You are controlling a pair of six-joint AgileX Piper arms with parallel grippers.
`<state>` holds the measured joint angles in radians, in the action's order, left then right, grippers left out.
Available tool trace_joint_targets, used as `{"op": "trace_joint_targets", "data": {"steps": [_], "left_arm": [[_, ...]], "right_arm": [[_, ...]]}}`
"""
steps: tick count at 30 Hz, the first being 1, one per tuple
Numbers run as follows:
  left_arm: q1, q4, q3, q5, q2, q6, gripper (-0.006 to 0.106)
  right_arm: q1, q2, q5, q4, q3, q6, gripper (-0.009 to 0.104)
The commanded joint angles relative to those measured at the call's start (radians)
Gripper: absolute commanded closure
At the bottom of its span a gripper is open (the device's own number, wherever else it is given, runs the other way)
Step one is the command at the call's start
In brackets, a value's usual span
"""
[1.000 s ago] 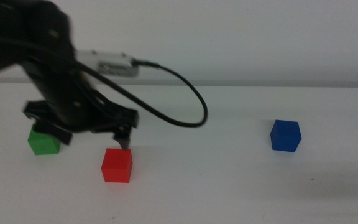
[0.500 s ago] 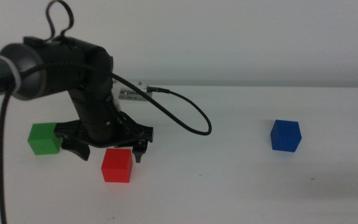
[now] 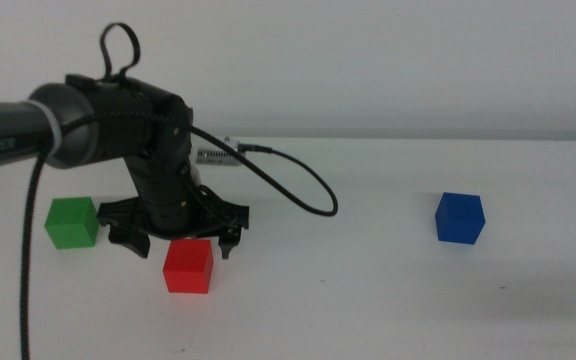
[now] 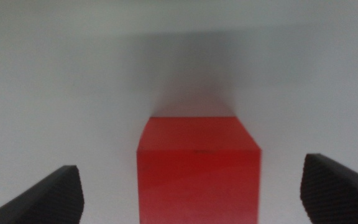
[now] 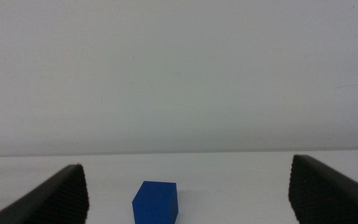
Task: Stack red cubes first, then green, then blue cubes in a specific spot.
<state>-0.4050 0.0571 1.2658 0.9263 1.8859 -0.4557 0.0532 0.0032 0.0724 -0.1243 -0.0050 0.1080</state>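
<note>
In the middle view, the left end effector point(image 3: 179, 243) stands in the left-centre of the frame, directly above and just behind the small matte bright-red cube point(image 3: 188, 266). Its 2 dark jaws are spread wide, one on each side of the cube's top, and they hold nothing. In the left wrist view the red cube point(image 4: 197, 168) sits centred between the 2 jaws, with a clear gap of white on both sides, so the jaws do not touch it.

The small matte green cube point(image 3: 72, 222) rests on the plain white tabletop point(image 3: 348, 300) at the left of the frame, near the end effector but apart from it. The small matte deep-blue cube point(image 3: 459, 217) rests at the right of the frame, well apart from the other 2 cubes. A black cable point(image 3: 298, 185) loops from the left arm toward the centre of the frame.

The right end effector point(image 5: 185, 193) shows only in the right wrist view. Its jaws are also wide apart and empty, and the blue cube point(image 5: 156, 201) lies ahead between them, not touched.
</note>
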Motion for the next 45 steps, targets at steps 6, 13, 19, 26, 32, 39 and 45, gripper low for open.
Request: {"op": "trace_joint_targets", "data": {"steps": [6, 13, 19, 26, 32, 39, 45], "left_arm": [[-0.004, 0.013, 0.006, -0.019, 0.04, -0.017, 0.007], [-0.004, 0.013, 0.006, -0.029, 0.062, -0.017, 0.007], [-0.004, 0.017, 0.006, -0.027, 0.068, -0.013, 0.016], [-0.004, 0.015, 0.006, -0.006, 0.075, -0.013, 0.059], [-0.008, -0.036, 0.02, 0.077, 0.016, -0.029, 0.102], [-0.145, 0.067, 0.23, 0.3, 0.017, -0.217, 0.102], [-0.264, 0.066, 0.47, 0.385, 0.157, -0.329, 0.102]], "right_arm": [[-0.005, -0.039, -0.009, 0.005, 0.043, -0.003, 0.01], [-0.005, -0.039, -0.009, 0.005, 0.043, -0.003, 0.01], [-0.005, -0.039, -0.009, 0.005, 0.043, -0.003, 0.01], [-0.005, -0.039, -0.009, 0.005, 0.043, -0.003, 0.01], [-0.005, -0.039, -0.009, 0.005, 0.043, -0.003, 0.01], [-0.005, -0.039, -0.009, 0.005, 0.043, -0.003, 0.01], [-0.005, -0.039, -0.009, 0.005, 0.043, -0.003, 0.01]]}}
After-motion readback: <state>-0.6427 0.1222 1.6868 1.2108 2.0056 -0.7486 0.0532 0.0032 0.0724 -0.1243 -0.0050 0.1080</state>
